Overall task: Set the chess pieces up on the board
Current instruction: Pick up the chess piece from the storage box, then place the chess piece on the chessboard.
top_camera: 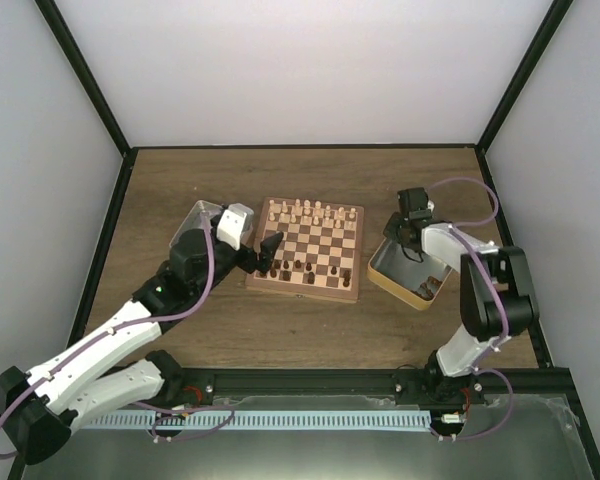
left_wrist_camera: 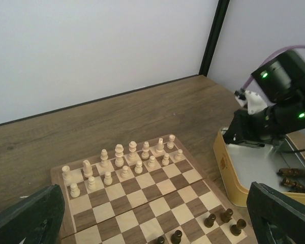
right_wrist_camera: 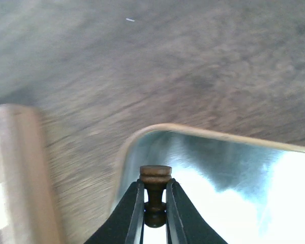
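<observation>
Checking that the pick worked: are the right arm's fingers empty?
No, the right fingers pinch a dark brown chess piece over the tin.

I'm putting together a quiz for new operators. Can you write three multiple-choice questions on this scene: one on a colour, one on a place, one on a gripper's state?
1. The chessmen on the far rows of the board are: A cream; B red; C dark brown.
2. The right gripper is over: A the board's near rows; B the tin; C the board's far rows.
3. The left gripper is: A shut on a piece; B shut on nothing; C open.

Key: 1 A, the left wrist view shows both far rows as pale cream. 2 B, the right wrist view shows the tin's shiny floor under its fingers, which are clamped on a dark brown piece. 3 C, its fingers stand wide apart at the bottom corners of its own view and hold nothing.
</observation>
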Controlling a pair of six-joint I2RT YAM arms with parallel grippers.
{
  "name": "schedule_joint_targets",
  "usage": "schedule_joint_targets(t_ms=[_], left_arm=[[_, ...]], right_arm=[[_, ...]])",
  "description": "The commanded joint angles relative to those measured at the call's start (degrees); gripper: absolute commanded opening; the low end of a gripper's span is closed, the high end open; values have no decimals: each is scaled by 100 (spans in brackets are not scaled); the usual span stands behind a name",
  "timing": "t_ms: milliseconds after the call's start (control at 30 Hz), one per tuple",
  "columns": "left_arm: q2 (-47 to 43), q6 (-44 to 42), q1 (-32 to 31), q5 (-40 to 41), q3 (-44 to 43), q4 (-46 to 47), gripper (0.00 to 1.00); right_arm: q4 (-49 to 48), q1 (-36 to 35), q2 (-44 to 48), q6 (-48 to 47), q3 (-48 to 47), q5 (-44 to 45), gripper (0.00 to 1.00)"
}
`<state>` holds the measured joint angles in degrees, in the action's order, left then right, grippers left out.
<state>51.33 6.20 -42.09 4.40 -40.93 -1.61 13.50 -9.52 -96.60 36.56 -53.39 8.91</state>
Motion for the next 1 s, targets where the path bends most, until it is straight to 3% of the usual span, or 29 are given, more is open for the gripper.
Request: schedule_joint_targets(t_ms=[0, 100, 233, 433, 567, 800, 967], left_arm=[[219, 303, 6, -251, -15, 188, 100], [500, 790, 3, -509, -92, 343, 100], [894, 1634, 8, -850, -329, 510, 100], [1517, 2628, 48, -1495, -799, 563, 99], [1876, 3593, 170, -1933, -1095, 569, 89], [2257, 4341, 297, -2449, -1423, 439, 80], [2413, 4855, 359, -2762, -1311, 704, 62]], right_arm=[[358, 56, 971, -544, 91, -1012, 1], [219, 48, 1565, -891, 256, -1970, 1], [-759, 38, 2066, -1387, 642, -4043, 2], [-2031, -272, 2107, -1480, 739, -6098, 2], [-2351, -640, 2033, -1802, 595, -6777, 3], [-1966, -1183, 1784, -2544, 25, -7175, 4], [-1906, -1284, 1666, -2574, -172, -7118, 4]])
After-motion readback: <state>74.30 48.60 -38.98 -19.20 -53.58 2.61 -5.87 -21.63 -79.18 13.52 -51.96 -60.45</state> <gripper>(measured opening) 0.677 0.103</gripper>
